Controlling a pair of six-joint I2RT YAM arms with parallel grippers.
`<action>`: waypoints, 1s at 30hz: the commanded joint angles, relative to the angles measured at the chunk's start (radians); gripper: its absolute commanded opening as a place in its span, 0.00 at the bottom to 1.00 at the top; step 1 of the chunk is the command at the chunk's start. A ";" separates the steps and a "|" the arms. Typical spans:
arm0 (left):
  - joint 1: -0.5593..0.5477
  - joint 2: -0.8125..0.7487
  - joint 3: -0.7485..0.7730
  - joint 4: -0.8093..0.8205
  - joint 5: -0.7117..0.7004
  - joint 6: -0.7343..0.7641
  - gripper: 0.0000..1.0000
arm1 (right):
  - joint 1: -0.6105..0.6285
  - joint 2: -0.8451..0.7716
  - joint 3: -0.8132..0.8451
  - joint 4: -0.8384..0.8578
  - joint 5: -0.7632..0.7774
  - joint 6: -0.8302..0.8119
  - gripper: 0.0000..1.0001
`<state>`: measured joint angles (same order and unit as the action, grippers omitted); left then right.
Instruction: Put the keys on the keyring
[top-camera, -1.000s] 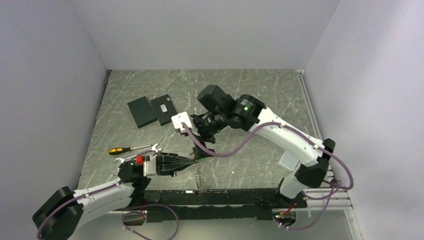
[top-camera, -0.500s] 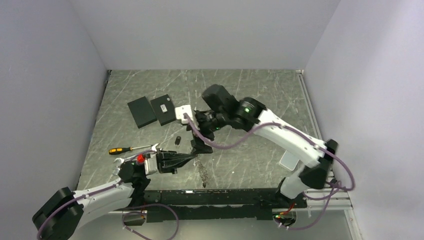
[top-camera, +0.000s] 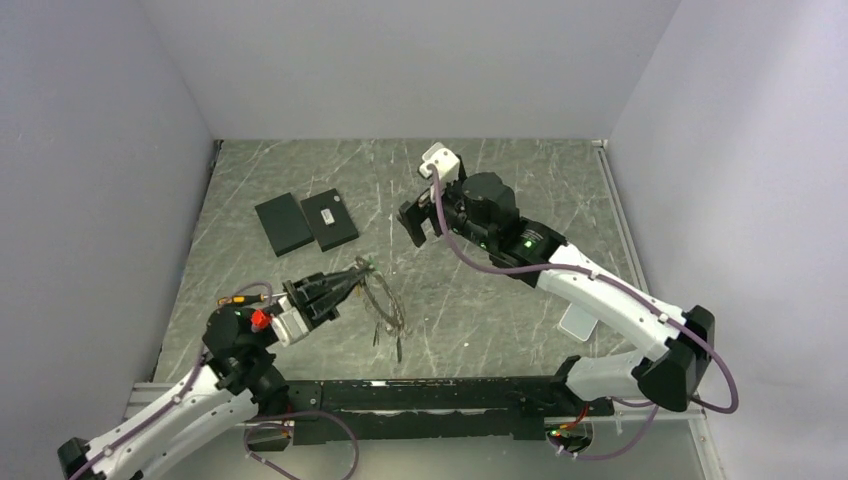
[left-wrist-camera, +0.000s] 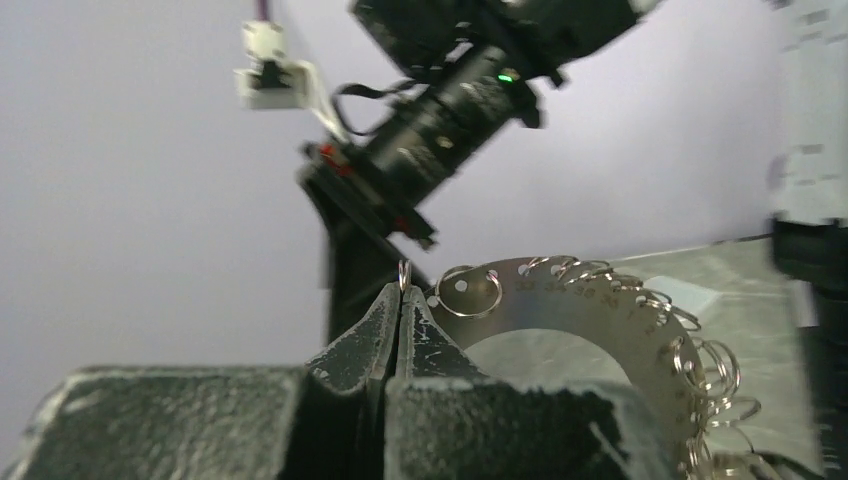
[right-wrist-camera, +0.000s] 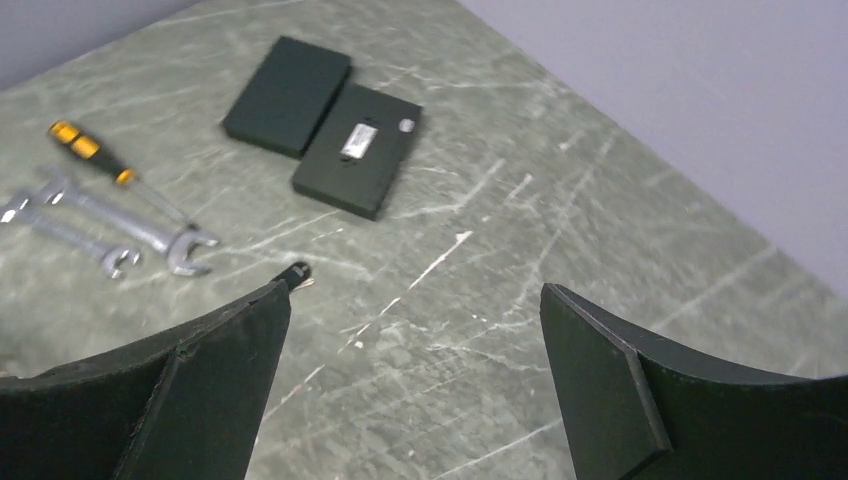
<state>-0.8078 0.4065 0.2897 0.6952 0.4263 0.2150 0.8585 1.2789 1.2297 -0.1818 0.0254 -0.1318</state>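
Note:
My left gripper (left-wrist-camera: 402, 292) is shut on the keyring (left-wrist-camera: 403, 272), a small thin metal ring pinched edge-on at the fingertips. From the ring hangs a curved silver strip (left-wrist-camera: 610, 290) carrying several small wire rings. In the top view the left gripper (top-camera: 348, 282) holds this above the table, and the strip (top-camera: 385, 312) dangles to its right. My right gripper (top-camera: 416, 222) is raised at the back centre, apart from the left. It (right-wrist-camera: 415, 300) is open with nothing between its fingers. One black-headed key (right-wrist-camera: 296, 271) lies on the table beside the right gripper's left finger.
Two flat black plates (top-camera: 305, 221) (right-wrist-camera: 320, 120) lie at the back left. An orange-handled screwdriver (right-wrist-camera: 95, 152) and two wrenches (right-wrist-camera: 110, 225) lie left of the key. A white scrap (top-camera: 579, 322) lies beside the right arm.
The right gripper has drawn back and up, away from the left gripper. The left gripper has lifted and swung farther out with the keyring. A key showed on the table half a second ago.

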 joint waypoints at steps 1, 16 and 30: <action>0.000 -0.028 0.180 -0.495 -0.291 0.346 0.00 | -0.025 0.044 -0.022 0.121 0.213 0.243 1.00; -0.001 -0.254 0.154 -0.649 -0.141 0.249 0.00 | -0.027 -0.085 -0.180 0.156 -0.390 -0.053 0.97; -0.001 -0.038 0.115 -0.325 0.115 0.144 0.00 | -0.026 -0.305 -0.298 0.219 -0.676 -0.116 0.59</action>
<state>-0.8070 0.3199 0.4080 0.1379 0.4702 0.4080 0.8322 0.9627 0.9058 0.0254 -0.5568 -0.2127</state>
